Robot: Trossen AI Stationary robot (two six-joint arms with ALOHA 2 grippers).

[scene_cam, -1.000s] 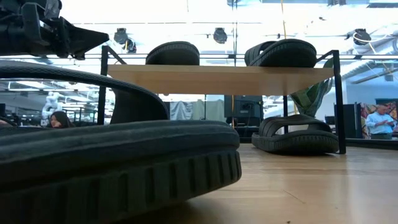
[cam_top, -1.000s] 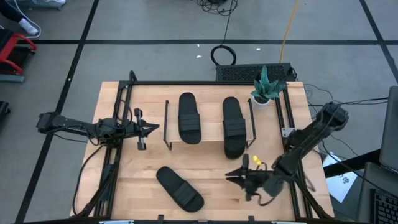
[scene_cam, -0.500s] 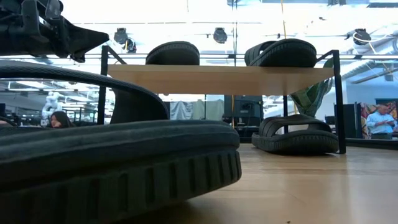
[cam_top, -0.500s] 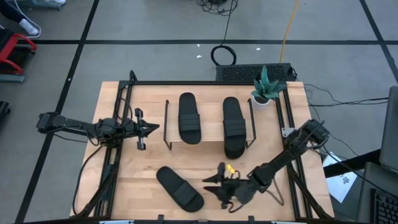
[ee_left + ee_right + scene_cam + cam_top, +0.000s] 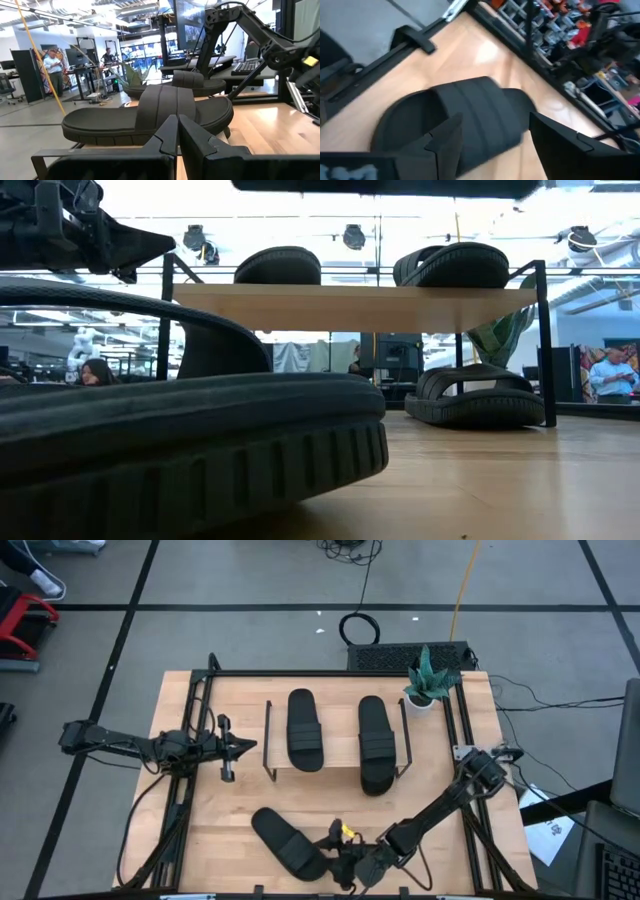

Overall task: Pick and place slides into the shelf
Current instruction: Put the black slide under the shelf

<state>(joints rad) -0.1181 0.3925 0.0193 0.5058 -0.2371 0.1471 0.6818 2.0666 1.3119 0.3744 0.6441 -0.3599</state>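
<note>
One black slide (image 5: 288, 841) lies flat on its sole near the table's front edge; it fills the foreground of the low view (image 5: 180, 440). My right gripper (image 5: 326, 853) hangs at its right end, open, with a finger on each side of the slide's strap (image 5: 470, 107) and apart from it. Two slides (image 5: 305, 728) (image 5: 375, 726) lie on top of the shelf (image 5: 335, 765). A third slide (image 5: 480, 395) lies on the table under the shelf. My left gripper (image 5: 246, 745) waits shut to the left of the shelf.
A small potted plant (image 5: 430, 682) stands at the far right corner. Black rails (image 5: 190, 740) run along the table's left and right sides. Bare wood (image 5: 220, 800) lies between the shelf and the near slide. People show in the room behind.
My right gripper has travelled along the near edge toward the table's left, up to the slide that lies there, and has opened on the way. The slides and my left arm have kept still.
</note>
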